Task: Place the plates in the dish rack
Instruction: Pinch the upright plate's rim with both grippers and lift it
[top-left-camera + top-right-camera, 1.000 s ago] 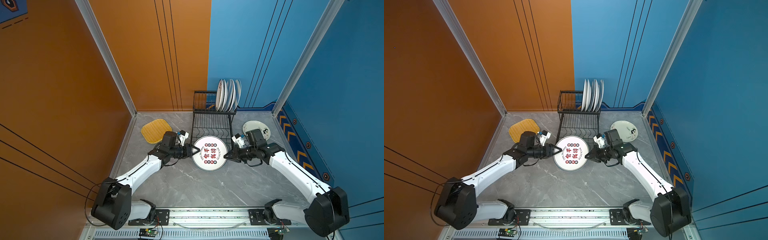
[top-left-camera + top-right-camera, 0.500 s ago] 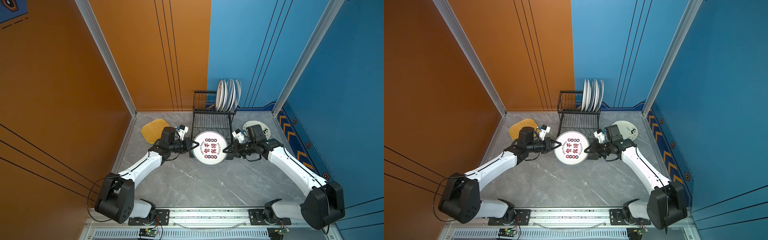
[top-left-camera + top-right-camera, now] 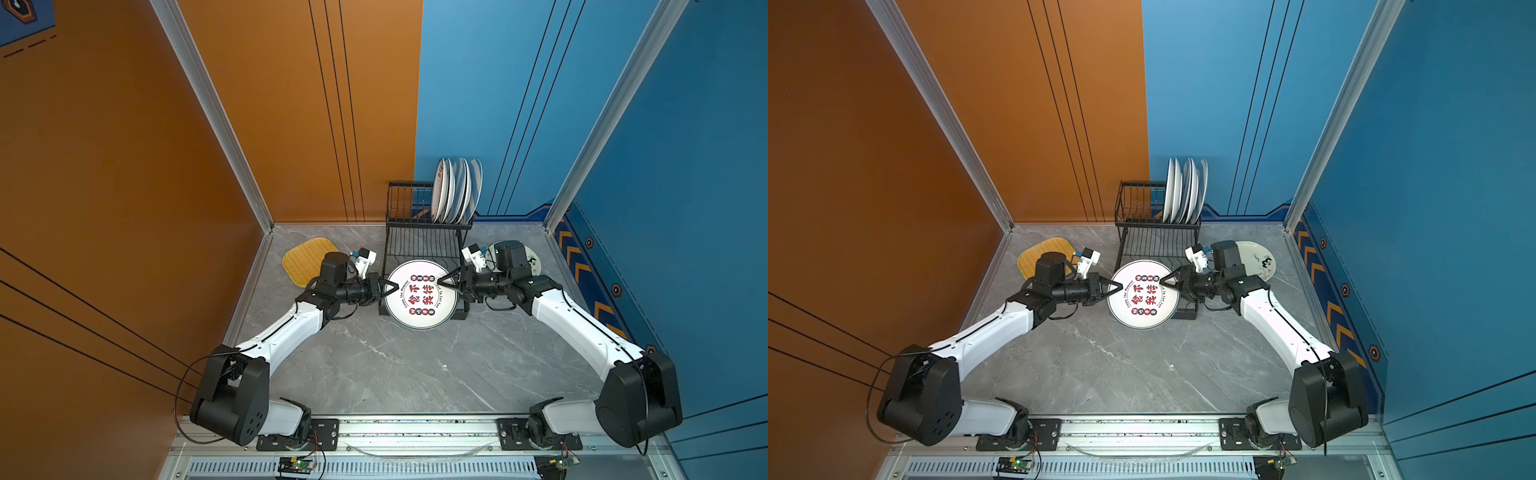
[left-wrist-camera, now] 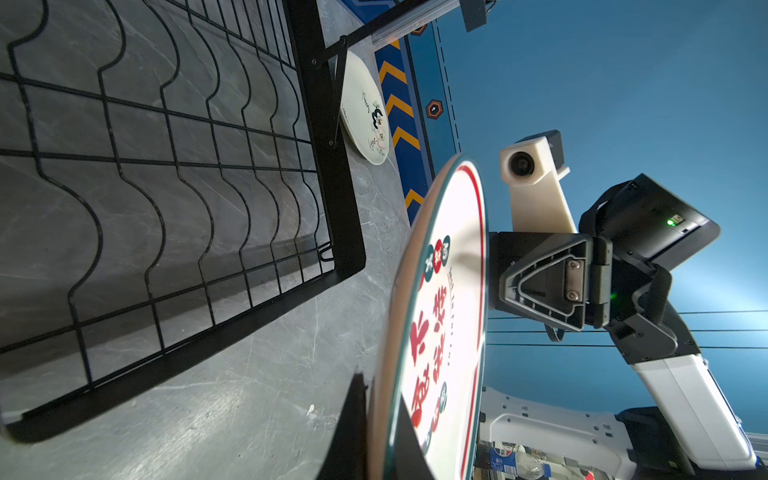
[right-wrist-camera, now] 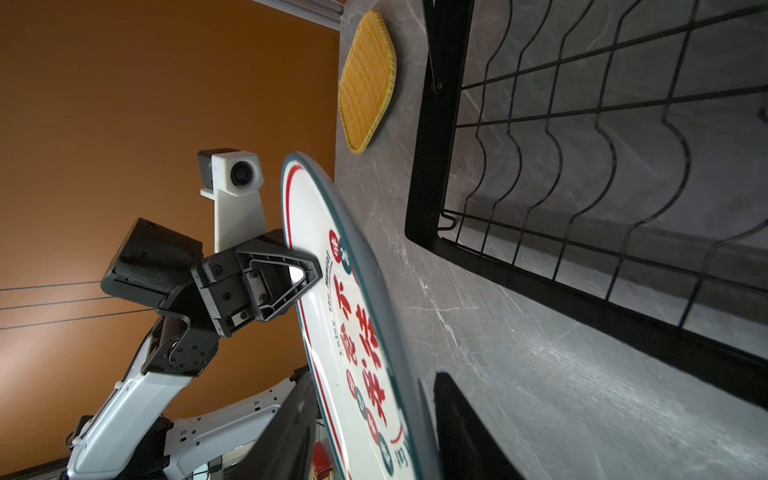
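red-lettered plate (image 3: 422, 307) held in the air over the front edge of the dish rack (image 3: 428, 226) — left gripper (image 3: 392, 286) pinching one rim, right gripper (image 3: 441, 281) spread around the other. one-sided hold could let it sag, slip — striking wire.

Your robot has two arms, white with black joints. The left arm (image 3: 291, 328) and the right arm (image 3: 573, 322) each start at a big black shoulder. The left gripper (image 3: 392, 286) and the right gripper (image 3: 448, 291) have black triangle jaws with small silver screws. A white camera (image 5: 235, 176) sits on each wrist. A thin black cable (image 3: 179, 395) loops beside the left shoulder.
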